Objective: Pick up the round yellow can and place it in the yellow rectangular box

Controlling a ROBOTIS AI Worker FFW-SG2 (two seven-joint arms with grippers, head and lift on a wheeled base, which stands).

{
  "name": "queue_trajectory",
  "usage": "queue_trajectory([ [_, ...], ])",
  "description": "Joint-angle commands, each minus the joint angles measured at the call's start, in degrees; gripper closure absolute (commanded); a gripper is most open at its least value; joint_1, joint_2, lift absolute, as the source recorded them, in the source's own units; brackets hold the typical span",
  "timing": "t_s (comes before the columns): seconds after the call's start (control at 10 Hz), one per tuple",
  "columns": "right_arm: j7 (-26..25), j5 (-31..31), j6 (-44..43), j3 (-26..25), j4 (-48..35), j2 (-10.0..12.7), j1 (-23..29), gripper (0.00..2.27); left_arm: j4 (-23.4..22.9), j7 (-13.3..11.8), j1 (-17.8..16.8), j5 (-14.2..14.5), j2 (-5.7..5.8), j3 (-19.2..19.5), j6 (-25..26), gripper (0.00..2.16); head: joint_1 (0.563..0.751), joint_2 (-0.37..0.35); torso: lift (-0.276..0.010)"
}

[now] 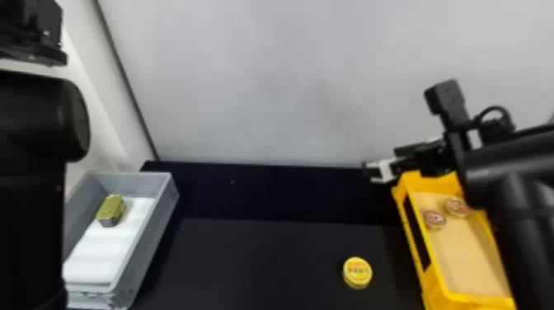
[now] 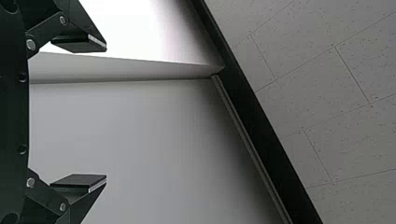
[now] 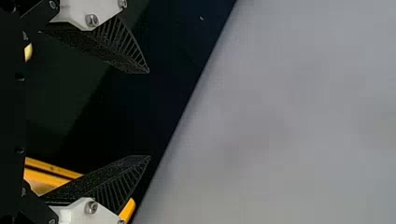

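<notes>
Seemingly, pickup came first: the right tool [image 3: 149,114], spread wide near the far edge of the tabletop [image 1: 264,259], needed to reach the can [image 1: 357,272].

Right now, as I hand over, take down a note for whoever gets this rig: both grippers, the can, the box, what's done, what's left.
Left gripper: jaws open, empty.
Right gripper: jaws open, empty, near the yellow box's far end.
Round yellow can: on the black table, left of the box.
Done: can not yet picked up.
Left: grasp it, place it in the box, probably with the nearer right arm, beside the two round tins inside.
</notes>
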Motion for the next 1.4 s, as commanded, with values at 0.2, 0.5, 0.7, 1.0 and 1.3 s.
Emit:
queue_trajectory([
  [0.2, 1.3, -1.4, -2.5, -0.9, 8.8, 0.8, 3.4, 0.16, 0.4, 0.1, -0.1, -0.4, -0.28, 0.4, 0.7, 0.27, 0.663, 0.054, -0.01],
  [0.5, 4.2, -1.4, -6.1, 1.0, 15.3, -0.5, 3.5, 0.16, 0.5, 0.1, 0.1, -0.8, -0.37, 0.7, 0.9, 0.26, 0.663, 0.054, -0.01],
  [0.7, 5.9, -1.4, -8.7, 3.9, 19.9, -0.7, 3.3, 0.16, 0.5, 0.1, 0.2, -0.8, -0.55, 1.0, 0.9, 0.27, 0.663, 0.054, -0.01],
  [1.0, 7.8, -1.8, -9.8, 11.8, 22.9, -2.6, 3.3, 0.14, 0.5, 0.1, 0.2, -0.9, -0.63, 1.1, 0.7, 0.26, 0.663, 0.054, -0.01],
  [1.3, 8.9, -1.6, -11.5, 17.3, 25.1, -5.9, 2.8, 0.12, 0.5, 0.1, 0.1, -0.8, -0.55, 1.1, 0.4, 0.27, 0.663, 0.054, -0.01],
])
